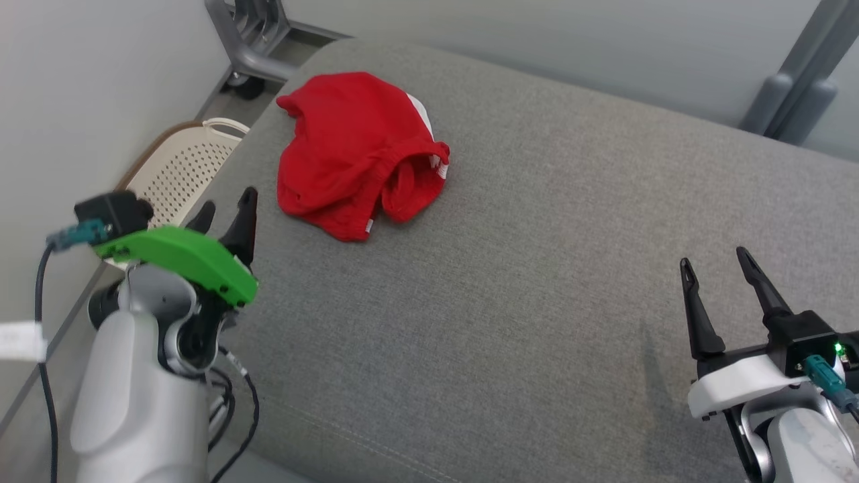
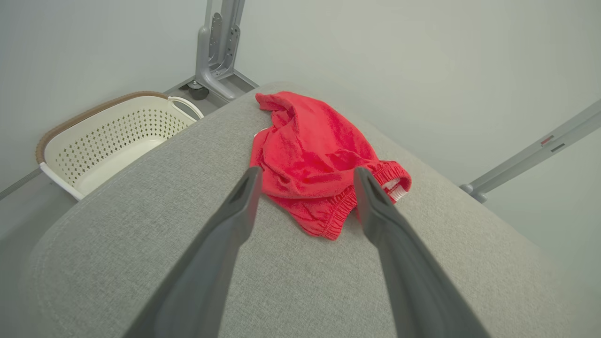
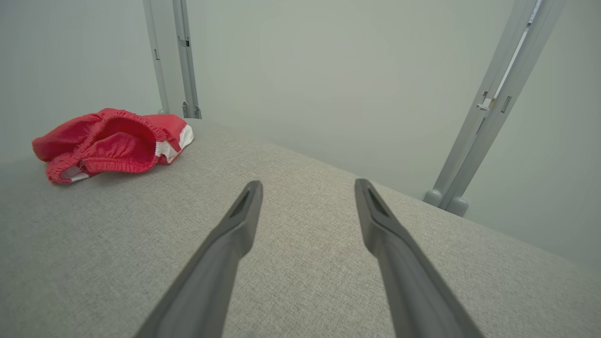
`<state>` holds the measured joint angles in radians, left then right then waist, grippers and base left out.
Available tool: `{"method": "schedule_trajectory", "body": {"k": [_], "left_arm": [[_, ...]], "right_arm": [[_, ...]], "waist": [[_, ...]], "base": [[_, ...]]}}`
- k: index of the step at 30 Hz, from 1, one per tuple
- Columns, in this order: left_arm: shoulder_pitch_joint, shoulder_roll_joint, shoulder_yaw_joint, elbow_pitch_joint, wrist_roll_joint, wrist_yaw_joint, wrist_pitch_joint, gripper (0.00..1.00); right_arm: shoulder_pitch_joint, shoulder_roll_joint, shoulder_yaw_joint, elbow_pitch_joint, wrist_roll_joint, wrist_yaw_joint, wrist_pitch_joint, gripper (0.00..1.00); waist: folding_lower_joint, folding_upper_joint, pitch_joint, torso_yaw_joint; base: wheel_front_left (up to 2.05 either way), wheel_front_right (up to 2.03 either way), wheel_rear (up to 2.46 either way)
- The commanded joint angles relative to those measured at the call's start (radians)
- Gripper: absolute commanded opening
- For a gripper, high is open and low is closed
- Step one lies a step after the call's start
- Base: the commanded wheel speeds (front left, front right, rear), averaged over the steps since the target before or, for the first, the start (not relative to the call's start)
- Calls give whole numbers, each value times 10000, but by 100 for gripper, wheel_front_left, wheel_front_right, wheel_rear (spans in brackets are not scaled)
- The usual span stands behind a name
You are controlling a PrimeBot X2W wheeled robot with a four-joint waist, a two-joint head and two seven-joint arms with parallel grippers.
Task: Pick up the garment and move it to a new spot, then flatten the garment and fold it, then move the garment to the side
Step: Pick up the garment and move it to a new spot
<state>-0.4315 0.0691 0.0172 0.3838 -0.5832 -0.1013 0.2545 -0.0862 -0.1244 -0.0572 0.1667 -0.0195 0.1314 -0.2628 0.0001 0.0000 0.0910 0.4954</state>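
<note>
Evidently, the first step, picking up the garment, had not yet been started. A crumpled red garment (image 1: pixel 356 154) was seen lying on a grey upholstered cushion (image 1: pixel 537 302), just ahead of the left fingers (image 1: pixel 245 221) and well apart from the right fingers (image 1: pixel 698 315). Both pairs were held wide apart and empty. For the next move, the left fingers would likely need to be carried forward, lowered onto the cloth and closed.
</note>
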Motion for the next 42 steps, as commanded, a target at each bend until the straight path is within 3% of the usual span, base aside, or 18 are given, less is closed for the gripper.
{"method": "schedule_trajectory", "body": {"k": [1, 10, 20, 21, 22, 23, 35, 42], "left_arm": [[-612, -24, -137, 258, 69, -20, 273, 100], [-3571, 377, -707, 3397, -371, -219, 1562, 100], [-4636, 940, -965, 5995, -24, -133, 1187, 99], [-4694, 972, -943, 6186, -40, -138, 1084, 50], [-4739, 959, -886, 6381, -110, -118, 986, 17], [-4765, 906, -862, 6584, -197, -143, 965, 0], [-4906, 136, -684, 7231, -800, -228, -485, 0], [-3954, -180, -1805, 6090, -1633, -308, -659, 0]], "right_arm": [[-193, -163, -10, -91, -34, -14, -28, 100], [-643, -740, 374, -399, 80, -14, -28, 100], [-657, -893, 559, -652, 209, -14, -28, 100], [-608, -900, 536, -662, 224, -14, -28, 100], [-540, -902, 506, -660, 230, -14, -28, 100], [-457, -898, 493, -653, 237, -14, -28, 100], [21, -491, 302, -425, 329, -14, -28, 100], [77, 0, 197, -232, 456, -14, -28, 100]], "waist": [[-1, 0, 1896, -1150], [-1, 0, 3024, -2185], [-1, 0, 3157, -2871], [-1, 0, 3133, -2894], [-1, 0, 3082, -2909], [-1, 0, 3022, -2915], [-1, 0, 1710, -2496], [-1, 0, 728, -2548]], "base": [[0, 0, 0], [0, 0, 0], [0, 0, 0], [0, 0, 0], [0, 0, 0], [0, 0, 0], [0, 0, 0], [0, 0, 0]]}}
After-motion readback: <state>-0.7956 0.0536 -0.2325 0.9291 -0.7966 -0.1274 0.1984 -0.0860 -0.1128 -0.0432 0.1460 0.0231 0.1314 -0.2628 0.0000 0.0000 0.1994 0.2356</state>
